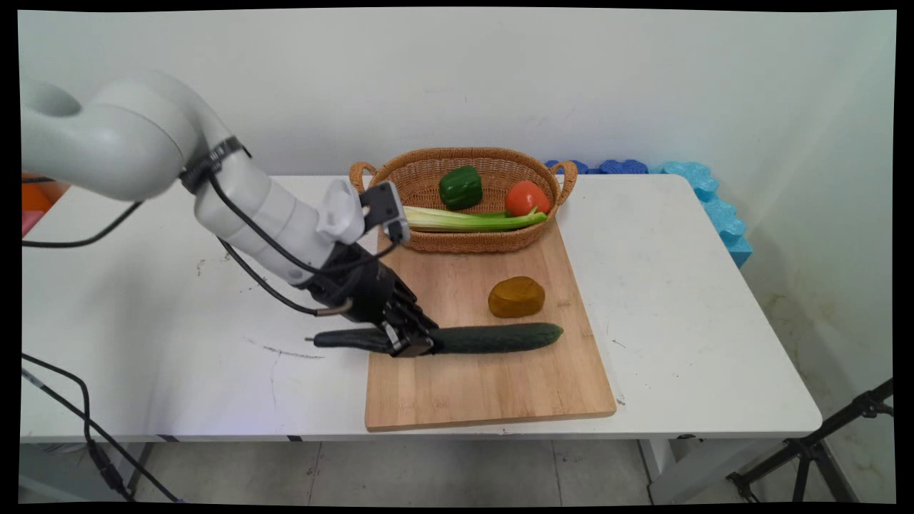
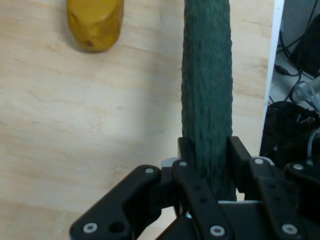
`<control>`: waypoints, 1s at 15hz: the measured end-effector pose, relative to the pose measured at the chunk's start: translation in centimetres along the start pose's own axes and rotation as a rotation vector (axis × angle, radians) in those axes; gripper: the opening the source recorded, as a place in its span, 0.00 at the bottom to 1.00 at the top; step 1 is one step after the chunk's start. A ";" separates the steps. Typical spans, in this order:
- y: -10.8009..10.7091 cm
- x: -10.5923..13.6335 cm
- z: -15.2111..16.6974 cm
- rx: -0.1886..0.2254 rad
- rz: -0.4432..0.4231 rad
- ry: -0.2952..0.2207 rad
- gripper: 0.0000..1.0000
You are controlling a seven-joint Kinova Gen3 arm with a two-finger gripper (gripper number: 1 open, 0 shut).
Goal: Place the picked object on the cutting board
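Wooden cutting board (image 1: 493, 385): one, lying on the white bench (image 1: 685, 307) with its near edge along the bench's front edge. One wicker basket (image 1: 428, 168) stands at the board's far edge, towards the back edge of the bench.

Item count:
- One cucumber (image 1: 500, 337), dark green, held in the air lengthwise above the board; its left end overhangs the board's left edge.
- One brownish-yellow potato (image 1: 516, 297), on the board just beyond the cucumber, apart from it.
- One green bell pepper (image 1: 460, 187), inside the basket.
- One red tomato (image 1: 527, 198), inside the basket, right of the pepper.
- One pale green leafy stalk (image 1: 471, 219), resting along the basket's near rim.

Pincer (image 1: 408, 344): one, black, positioned at the board's left edge. Its two fingers are closed in against the cucumber, one on each side, gripping it near the left end. In the hand view the cucumber (image 2: 207, 95) runs straight up between the fingers (image 2: 239, 155), with the potato (image 2: 95, 25) at upper left on the board (image 2: 75, 125).
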 end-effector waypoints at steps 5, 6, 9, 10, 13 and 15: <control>-0.1 -0.5 2.6 -0.002 -0.016 0.012 0.00; -0.1 -0.5 2.9 -0.003 -0.018 0.014 0.00; -0.2 -0.6 4.0 -0.002 -0.021 0.022 0.00; -0.3 -0.6 4.2 -0.003 -0.021 0.024 0.00; -0.3 -0.7 4.8 -0.003 -0.016 0.028 1.00; -0.2 -0.7 4.9 -0.003 -0.012 0.029 1.00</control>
